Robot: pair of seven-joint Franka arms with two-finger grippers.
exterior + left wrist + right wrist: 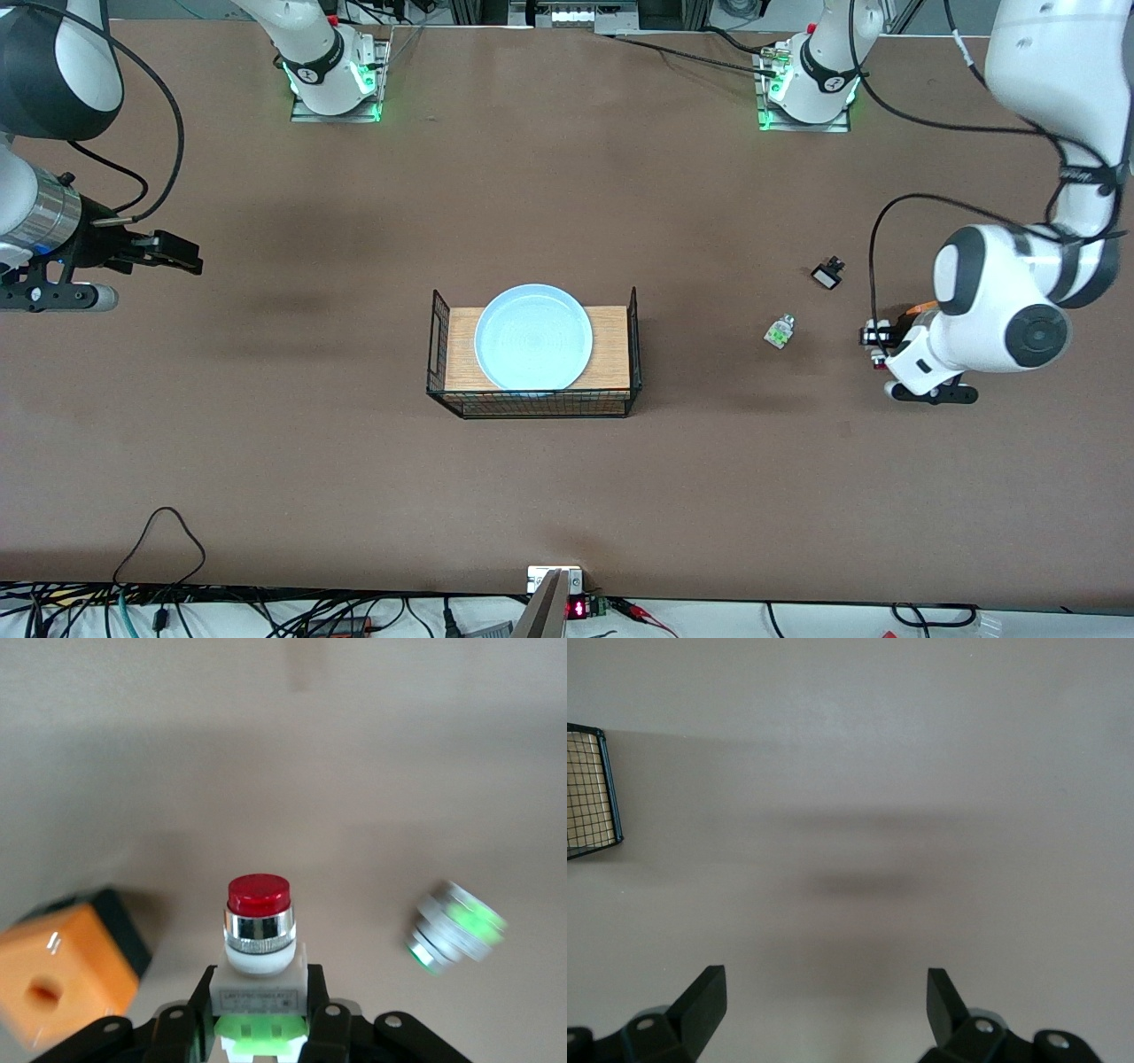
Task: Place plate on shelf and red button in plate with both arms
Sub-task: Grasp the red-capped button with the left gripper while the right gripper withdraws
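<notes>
Your left pincer (261,1028) is clamped on the white body of the red button (259,939), low at the counter (266,443) toward the left arm's end; the red cap points away from the wrist. A small label sits on the button's white body, but you cannot read its print. Beside the button lie an orange block (62,979) with a black edge and a white-green part (780,330). A black-and-white part (828,273) lies farther from the front camera than the white-green part. The plate (533,338) rests on the wooden board of a wire basket (532,406) at mid-counter. Your right pincer (827,1005) hangs with its fingers (704,997) spread wide and holding nothing, over bare counter toward the right arm's end; that arm waits. A red numeric display (576,609) glows at the counter's near edge, its digits unreadable.
</notes>
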